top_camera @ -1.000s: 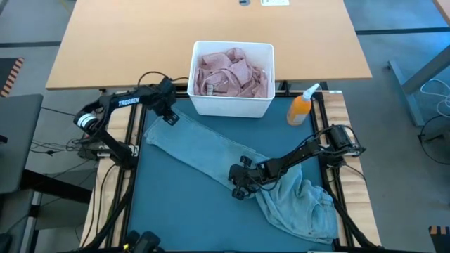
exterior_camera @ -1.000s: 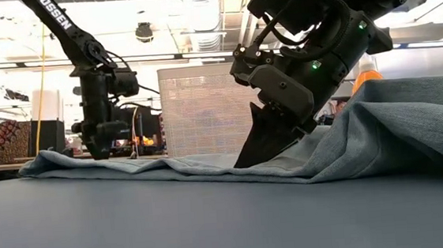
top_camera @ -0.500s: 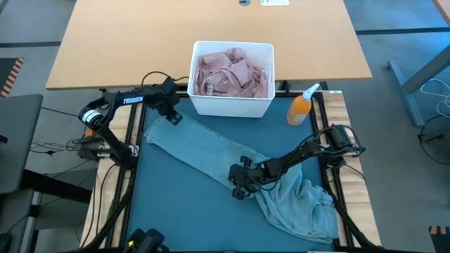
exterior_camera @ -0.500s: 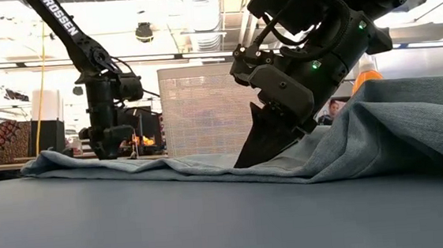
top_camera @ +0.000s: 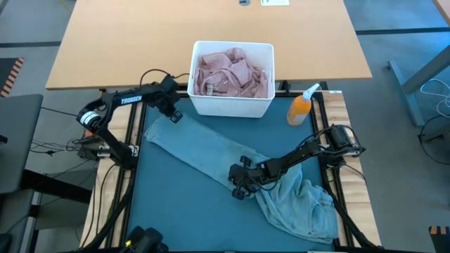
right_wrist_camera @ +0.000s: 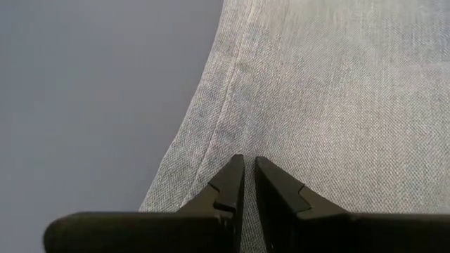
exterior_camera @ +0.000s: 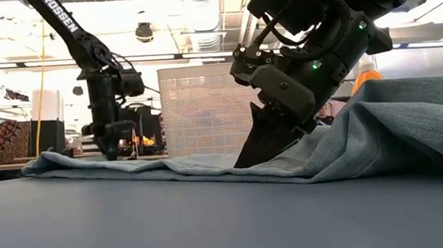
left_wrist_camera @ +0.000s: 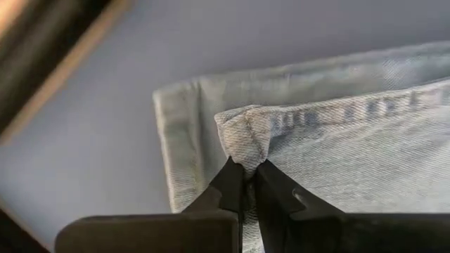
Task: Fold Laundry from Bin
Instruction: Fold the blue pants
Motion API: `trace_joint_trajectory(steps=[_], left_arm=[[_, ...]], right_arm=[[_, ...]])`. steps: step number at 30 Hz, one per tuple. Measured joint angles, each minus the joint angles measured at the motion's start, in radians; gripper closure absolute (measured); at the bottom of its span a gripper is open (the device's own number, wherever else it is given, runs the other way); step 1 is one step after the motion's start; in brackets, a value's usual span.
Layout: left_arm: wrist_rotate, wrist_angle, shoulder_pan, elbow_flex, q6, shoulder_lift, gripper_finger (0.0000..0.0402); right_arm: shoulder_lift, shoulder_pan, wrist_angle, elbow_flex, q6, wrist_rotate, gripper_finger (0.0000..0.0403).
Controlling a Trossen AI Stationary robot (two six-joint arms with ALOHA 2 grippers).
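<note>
Blue mat (top_camera: pixel 176 204) under jeans (top_camera: pixel 211 154), we see L gripper (top_camera: pixel 173 117) pinched on hem corner, R gripper (top_camera: pixel 239 190) nipping mid-leg edge, pink laundry in bin (top_camera: pixel 232 104).

Blue mat (top_camera: pixel 183 204) carries jeans (top_camera: pixel 211 151) laid diagonally. Far edge: white bin (top_camera: pixel 232 104), orange bottle (top_camera: pixel 301 109) to its right.
</note>
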Motion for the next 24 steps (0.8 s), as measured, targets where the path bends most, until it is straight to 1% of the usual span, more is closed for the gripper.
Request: trace_joint_trajectory(steps=[2,6,11,13,15,18,20,24], left_arm=[[-0.007,0.002,0.000,0.014,0.001,-0.028,0.0399],[-0.089,0.002,-0.002,0.025,0.030,-0.069,0.0400],[-0.100,0.001,-0.001,0.026,0.034,-0.056,0.0400],[-0.114,-0.016,-0.005,0.026,0.041,-0.036,0.0393],[-0.152,-0.031,-0.009,0.026,0.054,-0.020,0.0379],[-0.258,-0.055,-0.021,0.026,0.063,-0.009,0.0348],[-0.304,-0.061,-0.029,0.027,0.069,-0.010,0.0325],[-0.322,-0.154,-0.037,0.071,0.069,-0.016,0.0286]], right_arm=[[0.000,-0.005,0.000,0.000,-0.001,-0.001,0.0338],[0.000,-0.012,0.002,0.000,-0.001,-0.009,0.0338],[0.000,-0.013,0.005,0.000,-0.001,-0.008,0.0338],[0.000,-0.013,0.007,0.000,-0.001,-0.008,0.0338],[0.000,-0.013,0.008,0.000,-0.001,-0.007,0.0338],[0.001,-0.013,0.011,0.000,-0.001,-0.005,0.0338],[0.001,-0.013,0.010,0.000,-0.001,-0.005,0.0338],[0.001,-0.013,0.011,0.000,-0.001,-0.004,0.0338]])
